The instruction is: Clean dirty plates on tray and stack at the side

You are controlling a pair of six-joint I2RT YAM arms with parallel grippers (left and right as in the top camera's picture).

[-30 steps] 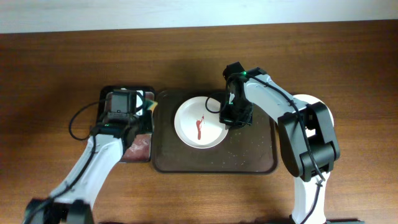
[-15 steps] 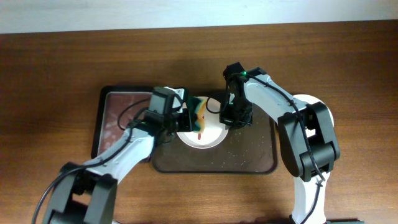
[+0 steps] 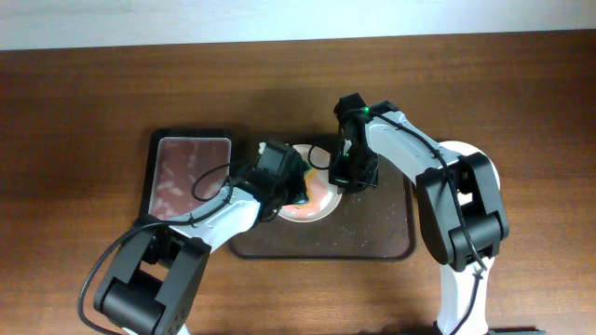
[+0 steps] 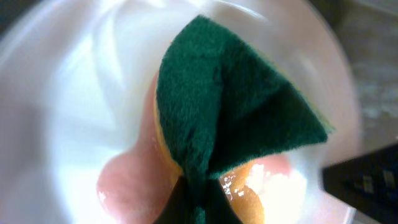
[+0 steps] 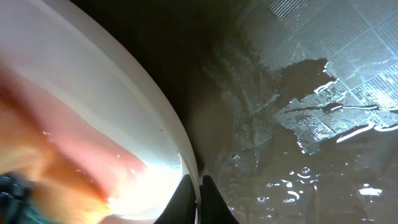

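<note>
Your left fingers [image 3: 292, 184] have swung over from the small tray [image 3: 186, 177] and, clamped on the sponge [image 4: 230, 106], are scrubbing the plate [image 3: 321, 207] toward the brown tray's [image 3: 372, 237] 9 o'clock end, right fingers [image 3: 347, 173] pinching its 3 o'clock rim; wipe the pink film off next.

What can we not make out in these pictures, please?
- Overhead: the left gripper and its sponge cover most of the plate, so how much smear is left cannot be told.
- Overhead: the right arm hides all but a white plate edge, so the count is unknown.
- Left wrist: the bottom edge cuts off the fingers.
- Right wrist: the plate's inside is blurred beside the right gripper.
</note>
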